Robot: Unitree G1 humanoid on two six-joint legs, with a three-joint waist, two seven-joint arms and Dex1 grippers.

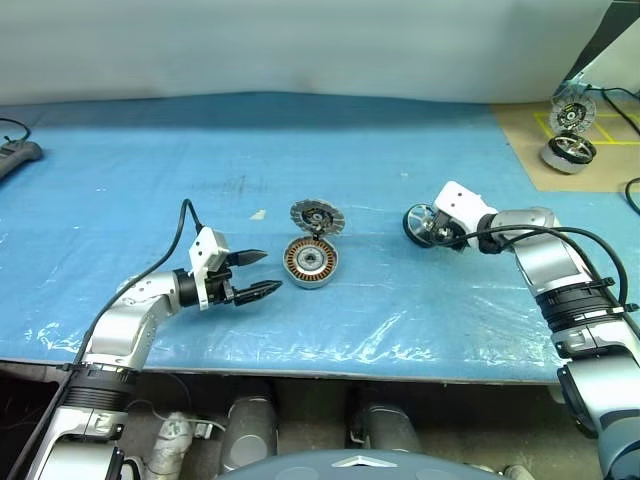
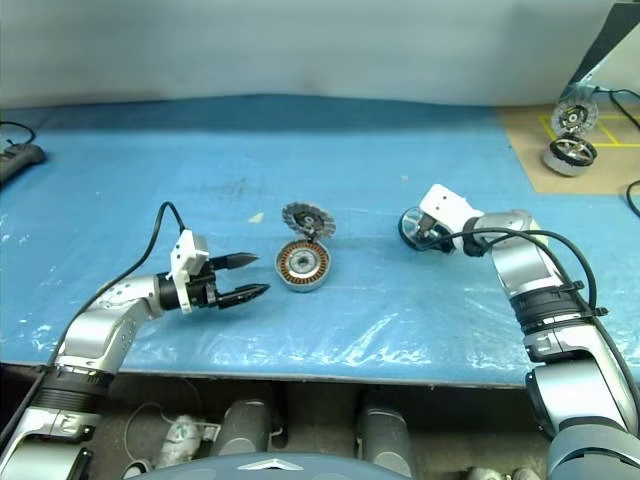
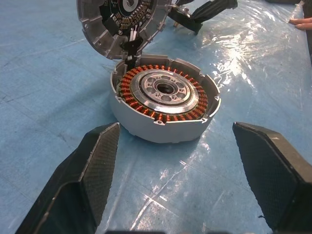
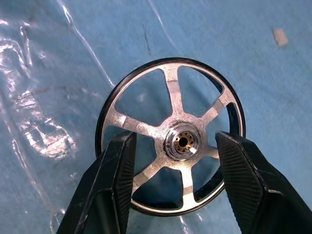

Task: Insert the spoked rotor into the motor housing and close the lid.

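Observation:
The motor housing (image 1: 311, 262) sits open on the blue sheet, its copper windings showing around a silver core (image 3: 165, 92). Its lid (image 1: 317, 216) stands upright on the far rim, hinged back. My left gripper (image 1: 272, 271) hovers just left of the housing, pointing at it, its fingers open and holding nothing. To the right of the housing, the spoked rotor (image 1: 418, 222) is tilted up off the sheet, and my right gripper (image 1: 430, 229) is part open over it. In the right wrist view the two fingers (image 4: 117, 170) lie across the spokes (image 4: 170, 90) on either side of the hub.
A second motor (image 1: 568, 152) with a raised lid stands on a brown board at the far right. A black object (image 1: 15, 155) lies at the left edge. A small white scrap (image 1: 258, 213) lies left of the lid. The table's front edge (image 1: 300, 365) runs below both arms.

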